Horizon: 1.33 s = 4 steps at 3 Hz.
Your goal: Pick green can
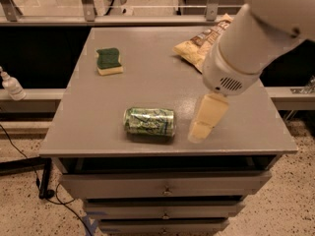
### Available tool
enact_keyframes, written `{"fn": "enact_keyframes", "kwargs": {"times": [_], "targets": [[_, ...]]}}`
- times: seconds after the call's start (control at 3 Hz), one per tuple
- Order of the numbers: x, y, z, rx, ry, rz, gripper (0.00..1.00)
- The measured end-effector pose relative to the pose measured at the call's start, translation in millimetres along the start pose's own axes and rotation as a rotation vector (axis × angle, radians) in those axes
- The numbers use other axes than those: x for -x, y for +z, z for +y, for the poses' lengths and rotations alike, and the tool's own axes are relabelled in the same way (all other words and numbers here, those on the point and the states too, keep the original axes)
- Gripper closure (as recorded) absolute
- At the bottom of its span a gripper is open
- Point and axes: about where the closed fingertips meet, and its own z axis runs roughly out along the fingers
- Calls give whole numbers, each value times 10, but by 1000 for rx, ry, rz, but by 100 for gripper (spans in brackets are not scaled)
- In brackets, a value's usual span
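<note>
The green can (149, 121) lies on its side in the lower middle of the frame, near the front edge of the grey table (147, 77). Just to its right, not touching it, the cream gripper (204, 123) points down at the tabletop; how wide it stands cannot be told. A green-topped sponge (109, 61) sits at upper left. A chip bag (197, 47) lies at upper right, partly behind the arm (251, 43).
</note>
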Motion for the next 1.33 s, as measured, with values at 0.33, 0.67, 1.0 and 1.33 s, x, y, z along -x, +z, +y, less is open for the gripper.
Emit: {"fn": "enact_keyframes", "kwargs": {"times": [0.33, 0.67, 1.0, 1.33], "targets": [[266, 392, 32, 30, 5, -13, 0], [457, 660, 59, 56, 11, -21, 0], [622, 828, 90, 82, 27, -23, 0], [755, 944, 151, 107, 44, -23, 0]]}}
